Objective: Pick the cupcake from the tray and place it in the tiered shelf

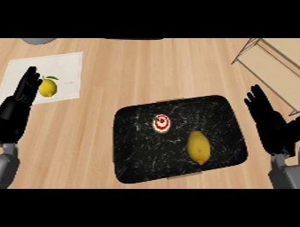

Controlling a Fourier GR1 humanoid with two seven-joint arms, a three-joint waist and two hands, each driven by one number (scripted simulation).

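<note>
A small cupcake (162,123) with red-and-white swirled icing stands near the middle of a black marbled tray (140,155). The wire-framed tiered shelf (290,75) with wooden boards stands at the upper right. My right hand (274,124) is open just right of the tray, fingers straight and pointing away from me, holding nothing. At the left edge my left hand (16,108) is open too, fingers up, resting far from the tray.
A yellow lemon (199,147) lies on the tray, right and in front of the cupcake. A second lemon (47,87) is printed on a white mat (64,66) at the upper left, beside my left hand's fingertips. A grey object (40,41) shows at the top edge.
</note>
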